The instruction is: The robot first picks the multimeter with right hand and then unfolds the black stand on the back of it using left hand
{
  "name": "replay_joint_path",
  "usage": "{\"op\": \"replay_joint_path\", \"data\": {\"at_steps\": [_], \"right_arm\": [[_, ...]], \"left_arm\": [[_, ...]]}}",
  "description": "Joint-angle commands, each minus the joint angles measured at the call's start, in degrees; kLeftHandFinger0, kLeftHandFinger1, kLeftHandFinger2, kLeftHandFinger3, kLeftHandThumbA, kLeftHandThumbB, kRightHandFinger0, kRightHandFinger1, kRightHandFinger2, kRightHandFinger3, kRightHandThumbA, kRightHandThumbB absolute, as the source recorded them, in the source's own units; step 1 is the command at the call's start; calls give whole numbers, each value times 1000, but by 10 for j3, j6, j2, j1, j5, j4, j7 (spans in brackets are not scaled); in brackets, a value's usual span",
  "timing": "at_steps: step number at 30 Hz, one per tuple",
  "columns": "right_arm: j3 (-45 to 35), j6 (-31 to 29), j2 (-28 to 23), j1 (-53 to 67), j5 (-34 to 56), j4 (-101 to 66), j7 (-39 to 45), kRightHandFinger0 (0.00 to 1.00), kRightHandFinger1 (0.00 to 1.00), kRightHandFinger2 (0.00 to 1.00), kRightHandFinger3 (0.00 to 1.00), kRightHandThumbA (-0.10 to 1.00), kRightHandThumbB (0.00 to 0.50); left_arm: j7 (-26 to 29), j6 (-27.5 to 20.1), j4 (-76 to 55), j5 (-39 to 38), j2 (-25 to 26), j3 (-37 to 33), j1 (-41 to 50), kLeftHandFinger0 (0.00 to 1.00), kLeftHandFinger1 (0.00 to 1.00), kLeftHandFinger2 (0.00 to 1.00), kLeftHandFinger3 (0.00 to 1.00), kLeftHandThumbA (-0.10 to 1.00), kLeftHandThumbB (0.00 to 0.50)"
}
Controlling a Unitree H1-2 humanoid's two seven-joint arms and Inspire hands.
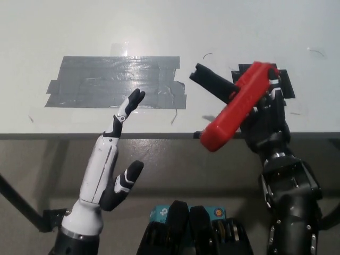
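right hand point(265, 125) wrapped around the red multimeter point(236, 114), held tilted up off the table point(159, 26) edge | black stand point(212, 84) sticking out toward upper left | left hand point(109, 170) raised, fingers spread, holding nothing, well short of the stand | grey tape patch point(114, 82) on table

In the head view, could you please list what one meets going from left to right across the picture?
Grey tape patch → white left hand → black stand → red multimeter → black right hand.
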Motion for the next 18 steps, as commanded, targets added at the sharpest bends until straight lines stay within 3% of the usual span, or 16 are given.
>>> {"op": "replay_joint_path", "data": {"at_steps": [1, 4, 6, 7, 8, 10, 12, 14, 16, 17, 18], "right_arm": [[84, 23, -7, 8, 197, -161, 50, 0, 346, 837, 766, -100, 167], [109, 23, -29, 16, 191, -178, 95, 0, 273, 757, 554, -100, 138], [119, 23, -35, 19, 192, -181, 107, 0, 291, 789, 633, -100, 129], [128, 23, -44, 22, 189, -183, 128, 0, 327, 833, 776, -100, 120], [132, 23, -49, 24, 189, -185, 137, 0, 341, 850, 825, -100, 115], [143, 23, -57, 28, 197, -196, 129, 0, 327, 802, 794, -100, 141], [151, 23, -66, 28, 196, -206, 135, 0, 327, 802, 791, -100, 127], [157, 23, -71, 32, 190, -213, 146, 0, 356, 825, 720, -100, 122], [160, 23, -73, 37, 183, -224, 141, 0, 359, 825, 739, -100, 130], [161, 23, -74, 39, 183, -228, 136, 0, 349, 815, 771, -100, 125], [165, 22, -73, 45, 178, -235, 130, 0, 333, 800, 794, -100, 111]], "left_arm": [[-15, 20, -68, -15, -12, -7, -28, 1000, 1000, 1000, 1000, 1000, 288], [-17, 26, -74, -21, -14, -8, -38, 1000, 1000, 1000, 1000, 1000, 302], [-18, 30, -82, -23, -14, -8, -38, 1000, 1000, 1000, 1000, 1000, 302], [-21, 34, -91, -21, -14, -8, -44, 1000, 1000, 1000, 1000, 1000, 319], [-22, 36, -95, -19, -14, -8, -46, 1000, 1000, 1000, 1000, 1000, 316], [-18, 37, -110, -7, -19, -7, -48, 1000, 1000, 1000, 1000, 1000, 334], [-13, 24, -122, -11, -23, -8, -51, 1000, 1000, 1000, 1000, 1000, 319], [-8, 8, -134, -6, -26, -7, -48, 1000, 1000, 1000, 1000, 1000, 330], [-3, -9, -145, 14, -27, -6, -45, 1000, 1000, 1000, 1000, 1000, 324], [-4, -6, -152, 18, -30, -5, -44, 1000, 1000, 1000, 1000, 1000, 348], [-4, -3, -170, 24, -34, -1, -49, 1000, 1000, 1000, 1000, 1000, 318]]}}
